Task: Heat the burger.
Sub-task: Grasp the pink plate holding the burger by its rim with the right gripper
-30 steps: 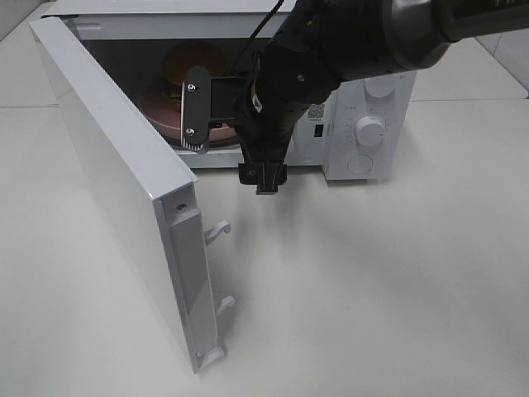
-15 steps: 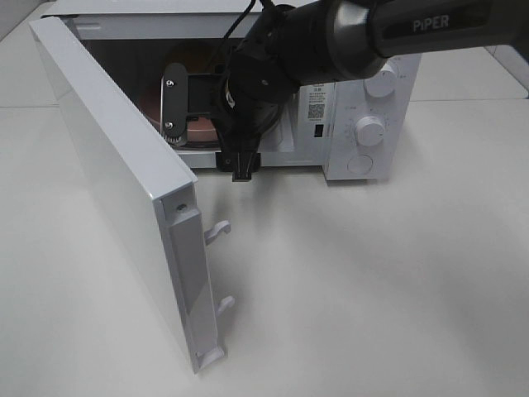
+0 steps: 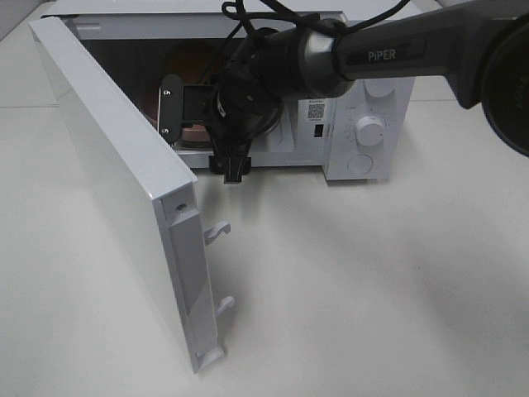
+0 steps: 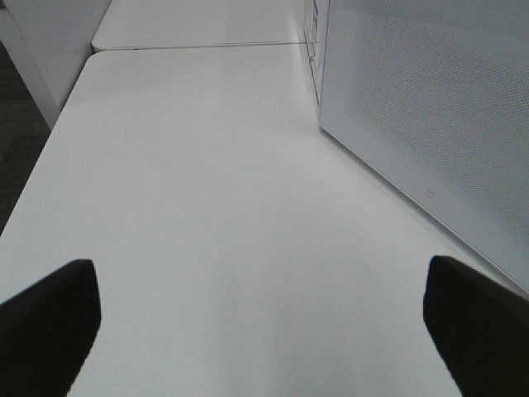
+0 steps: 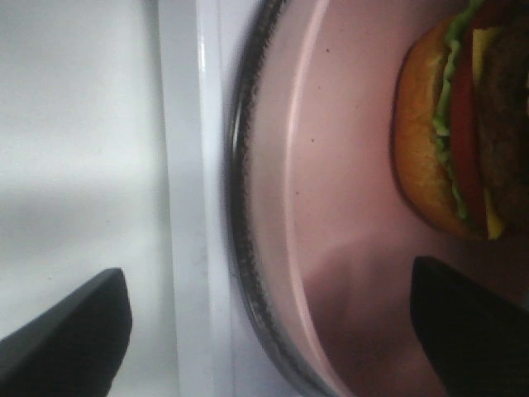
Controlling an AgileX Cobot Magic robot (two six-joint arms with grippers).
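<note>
Layers of burger [image 5: 463, 124] are showing edge-on in right wrist view: bun, green leaf, red slice & dark patty, stacking along the same line the jaws close on. It's sitting on pink plate [image 5: 331, 165], which is resting on glass turntable [image 5: 238, 248] inside microwave [image 3: 364, 124].

At cavity mouth, right gripper [image 5: 266, 327] is hovering w/ jaws spread wide, pinching nothing. The burger is lying ahead of its fingertips, deeper in, and nearer one finger than the other.

In high view, microwave is standing at 12 o'clock on table [image 3: 372, 289] and right arm is reaching in from approx. 2 o'clock. Open door [image 3: 116, 190] is pointing its free edge to approx. 5 o'clock.

Out of high view, left gripper [image 4: 264, 331] is hanging over table w/ jaws spread & empty. It's just beside a white perforated panel [image 4: 413, 107], prob. door's outer face.

Judgement: burger is in microwave, but gripping plate is looking like next step. Right arm is blocking doorway & needs backing out before door can shut. Left arm is looking nearer to door.
</note>
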